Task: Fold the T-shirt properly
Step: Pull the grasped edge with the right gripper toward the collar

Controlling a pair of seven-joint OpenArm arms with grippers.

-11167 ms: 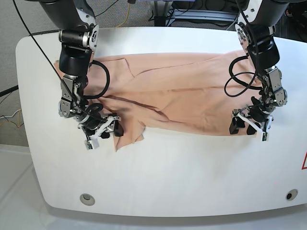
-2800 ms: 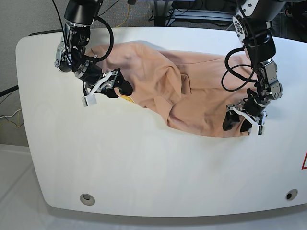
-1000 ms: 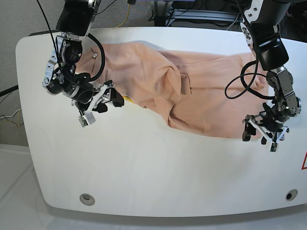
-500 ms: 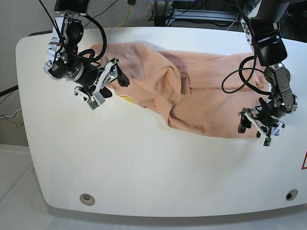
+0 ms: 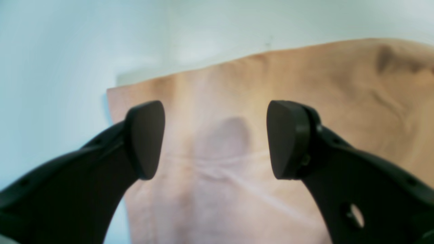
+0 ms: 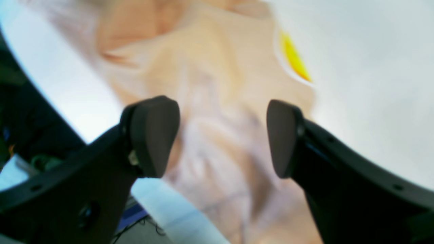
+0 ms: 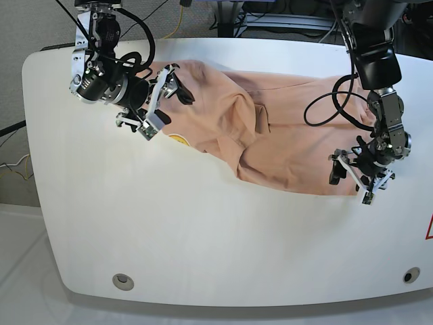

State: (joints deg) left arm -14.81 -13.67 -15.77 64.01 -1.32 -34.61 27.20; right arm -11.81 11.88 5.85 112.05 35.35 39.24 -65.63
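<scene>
Base view first: the T-shirt (image 7: 284,139) lies rumpled across the far half of the white table (image 7: 203,244), bunched into a ridge near its middle, with no clean fold showing anywhere. By my read the folding is barely begun; flattening and every proper fold are yet to do. The right gripper (image 7: 164,97) hangs over the shirt's end at about 10 o'clock on the table, jaws parted, nothing between them. The small yellow mark (image 7: 178,139) peeks out at the cloth's near edge, roughly 5 o'clock from that gripper. Over at 3 o'clock, the left gripper (image 7: 355,177) sits at the shirt's other end, right by the hem corner, also parted and empty.

Left wrist view: the left gripper (image 5: 215,139) is spread wide, peach cloth below and between the fingers, the shirt's corner at 10 o'clock against bare table (not pinched, as far as I can tell).

Right wrist view, rather blurred: the right gripper (image 6: 222,137) gapes over wrinkled fabric, yellow mark (image 6: 294,57) at 1 o'clock, the cloth clear of both pads.
</scene>
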